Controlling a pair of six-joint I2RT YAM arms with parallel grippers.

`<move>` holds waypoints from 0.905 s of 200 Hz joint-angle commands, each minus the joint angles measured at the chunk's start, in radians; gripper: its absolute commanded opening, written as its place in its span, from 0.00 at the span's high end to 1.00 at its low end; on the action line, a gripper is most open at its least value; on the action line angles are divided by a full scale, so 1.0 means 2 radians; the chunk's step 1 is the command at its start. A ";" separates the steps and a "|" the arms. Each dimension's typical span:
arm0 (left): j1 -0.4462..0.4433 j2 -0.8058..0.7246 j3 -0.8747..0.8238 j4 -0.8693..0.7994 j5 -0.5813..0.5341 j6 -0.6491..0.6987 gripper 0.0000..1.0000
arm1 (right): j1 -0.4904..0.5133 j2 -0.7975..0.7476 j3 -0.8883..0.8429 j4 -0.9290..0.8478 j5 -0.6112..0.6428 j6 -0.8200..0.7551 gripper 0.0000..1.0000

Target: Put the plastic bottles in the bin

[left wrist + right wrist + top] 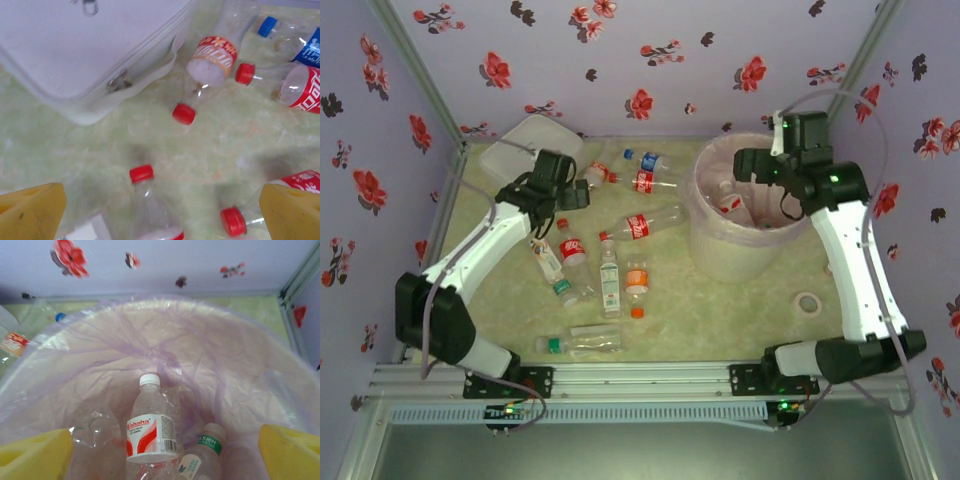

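As the right gripper (162,452) hangs open and empty over the bin (225,365) for dropping, the left gripper (161,212), likewise open and empty, hovers above bottles (210,60) left of it.

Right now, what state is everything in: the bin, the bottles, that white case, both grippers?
Bin: upright, bag-lined, partly filled.
Binned bottles: a few, piled loosely.
Loose bottles: many, lying on their sides, capped.
Case: looks shut.
Left gripper: open, empty, above Loose bottles.
Right gripper: open, empty, over the Bin.
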 commanded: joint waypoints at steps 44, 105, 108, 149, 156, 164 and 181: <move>0.002 0.171 0.145 0.020 0.060 0.147 0.03 | -0.003 -0.101 -0.043 -0.003 -0.007 0.030 0.00; 0.014 0.316 0.289 -0.031 0.094 0.179 0.10 | -0.003 -0.163 -0.056 -0.028 -0.014 0.053 0.00; 0.016 0.322 0.296 -0.036 0.095 0.180 0.10 | -0.002 -0.164 -0.054 -0.028 -0.014 0.052 0.00; 0.035 0.386 0.361 -0.065 0.107 0.176 0.15 | -0.002 -0.157 -0.032 -0.031 -0.026 0.047 0.00; 0.037 0.394 0.369 -0.068 0.107 0.175 0.18 | -0.002 -0.159 -0.034 -0.028 -0.024 0.046 0.00; 0.038 0.400 0.374 -0.071 0.107 0.175 0.22 | -0.003 -0.161 -0.036 -0.026 -0.023 0.047 0.00; 0.040 0.411 0.381 -0.069 0.108 0.182 0.31 | -0.003 -0.162 -0.043 -0.025 -0.027 0.048 0.00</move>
